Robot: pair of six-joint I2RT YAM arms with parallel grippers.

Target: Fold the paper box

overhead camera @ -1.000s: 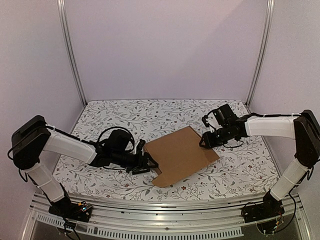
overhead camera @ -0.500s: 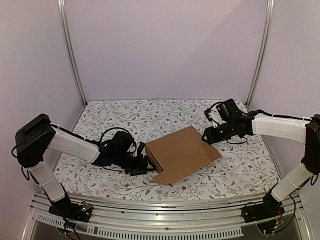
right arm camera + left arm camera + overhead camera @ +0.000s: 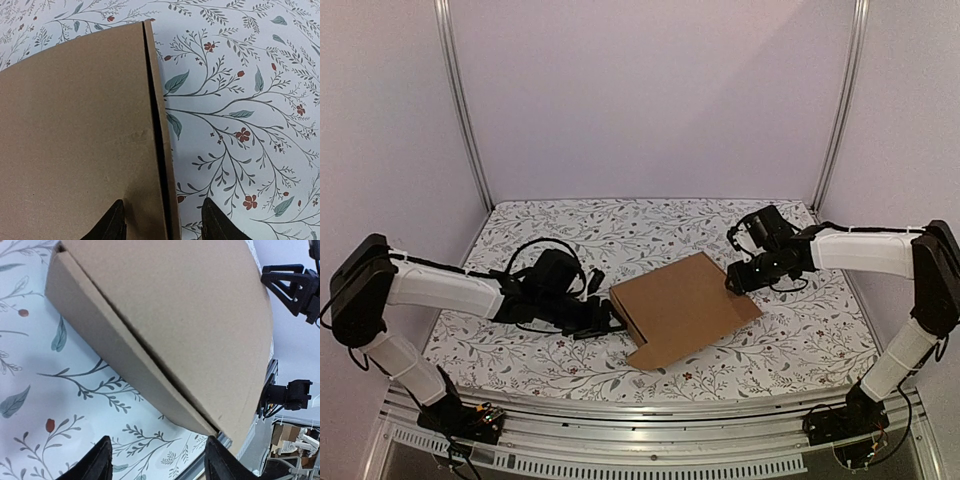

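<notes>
The paper box (image 3: 685, 308) lies flat in the middle of the floral worktop (image 3: 570, 225). It is turned askew, with one corner pointing to the far side and one toward the arm bases. From above it looks close to square, so I cannot tell which axis is the long one.

The two arms face each other across it. The left pincer (image 3: 605, 318) sits low at the box's left wall, near the middle of its length. Its fingers (image 3: 100, 462) are apart with nothing between them. In the left wrist view the side wall and the lid seam above it run slantwise just ahead of the tips, close but apart from them.

The right pincer (image 3: 731, 284) is at the opposite side, over the right-hand edge near the far corner. Its fingers (image 3: 116, 222) are also apart, and here the box's edge, with a dark slit along it, runs straight down into the gap between them. They straddle the cardboard without visibly pressing it. Whether a tip touches it, I cannot tell.

So the right arm looks the better placed — the edge is already lined up between its fingers, and closing would catch it. The left would probably have to push forward into the wall first, or serve as a brace.
</notes>
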